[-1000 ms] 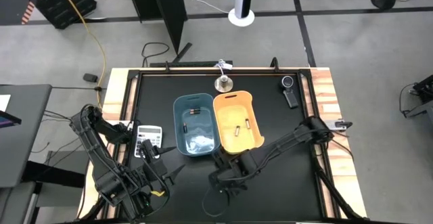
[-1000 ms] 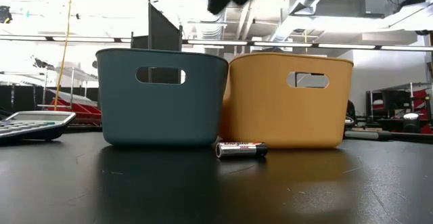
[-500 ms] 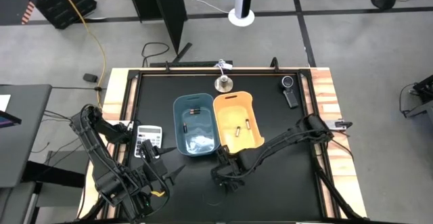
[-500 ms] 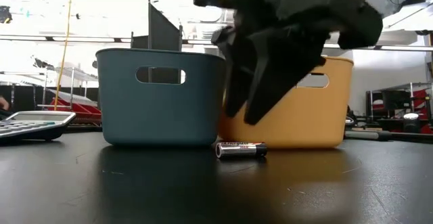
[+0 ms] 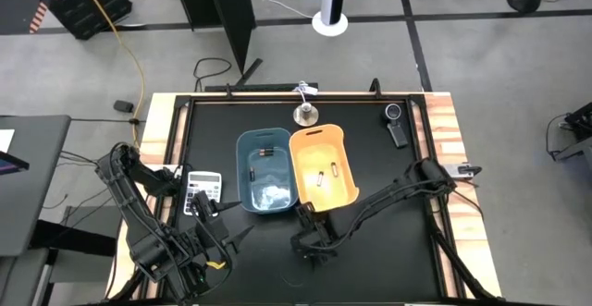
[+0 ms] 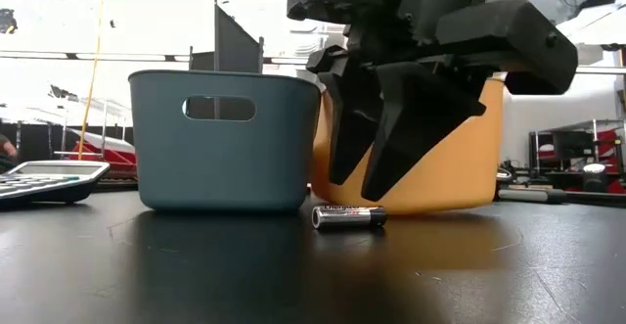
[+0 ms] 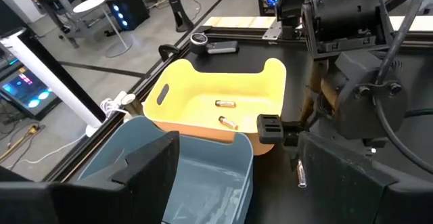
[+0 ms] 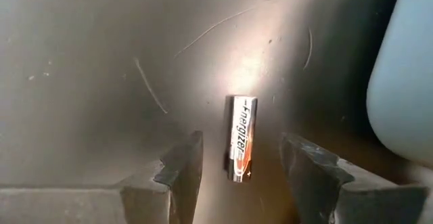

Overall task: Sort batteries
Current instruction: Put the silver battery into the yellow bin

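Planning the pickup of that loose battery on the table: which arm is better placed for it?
The right. Its tool hangs open right over the battery, a finger on either side, in front of the bins. The left tool waits off by the calculator.

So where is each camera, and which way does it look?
High view: above the table, looking straight down; both arms show, right pincer open.
Low view: at tabletop height, looking level at the battery, blue bin, orange bin; right pincer hangs above.
Left wrist view: on the left arm, facing the bins.
Right wrist view: looking down past its fingers.
Low and right wrist views share the battery.
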### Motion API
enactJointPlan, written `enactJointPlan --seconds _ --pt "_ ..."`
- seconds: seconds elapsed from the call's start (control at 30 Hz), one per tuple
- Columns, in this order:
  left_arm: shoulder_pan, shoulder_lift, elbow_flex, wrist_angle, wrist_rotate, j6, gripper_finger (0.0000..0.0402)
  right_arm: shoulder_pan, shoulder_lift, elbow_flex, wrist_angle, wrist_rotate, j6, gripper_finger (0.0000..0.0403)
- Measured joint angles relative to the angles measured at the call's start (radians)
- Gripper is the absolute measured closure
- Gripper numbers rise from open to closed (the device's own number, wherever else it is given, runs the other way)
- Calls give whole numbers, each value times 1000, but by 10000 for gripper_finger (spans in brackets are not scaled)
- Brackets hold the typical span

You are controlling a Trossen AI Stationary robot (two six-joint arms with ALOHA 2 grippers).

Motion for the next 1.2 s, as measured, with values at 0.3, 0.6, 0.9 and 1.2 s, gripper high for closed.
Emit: enactJointPlan --seconds 0.3,0.6,0.9,1.2 --pt "0 0 0 1 0 3 107 62 4 101 -25 89 -42 183" --pt "0 0 0 4 0 0 107 83 3 75 -22 100 -154 168" --pt "0 0 0 7 0 -15 107 68 2 74 -14 97 -166 167" --pt "0 0 1 13 0 -27 107 65 160 179 -104 166 -159 167"
